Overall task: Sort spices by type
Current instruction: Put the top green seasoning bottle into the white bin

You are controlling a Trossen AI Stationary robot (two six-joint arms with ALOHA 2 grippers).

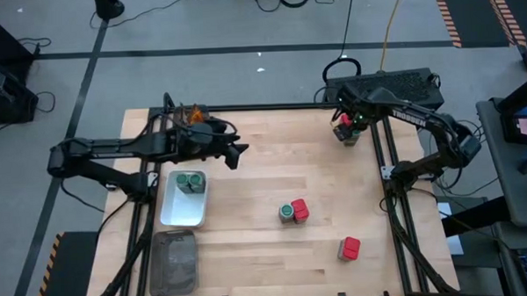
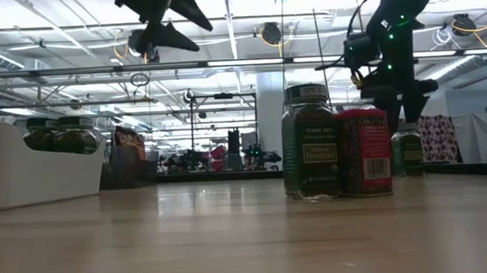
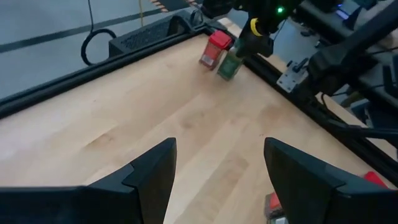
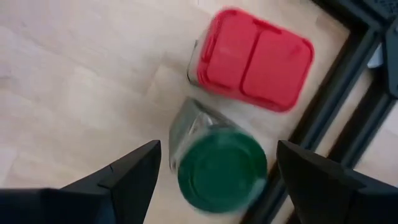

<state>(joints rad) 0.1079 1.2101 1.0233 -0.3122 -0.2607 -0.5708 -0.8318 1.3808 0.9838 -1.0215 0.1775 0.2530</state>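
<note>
My right gripper hangs open over the table's far right corner. Its fingers stand on either side of a green-lidded jar without touching it; a red packet stands just beside that jar. My left gripper is open and empty, raised above the table's far left part. Two green-lidded jars stand in the white tray. At mid-table a jar and a red packet stand side by side, and another red packet stands nearer the right. Orange sachets lie at the far left edge.
A grey tray sits at the near left corner, in front of the white tray. The black table frame runs close beside the jar and packet in the far right corner. Bare wood lies between the two arms.
</note>
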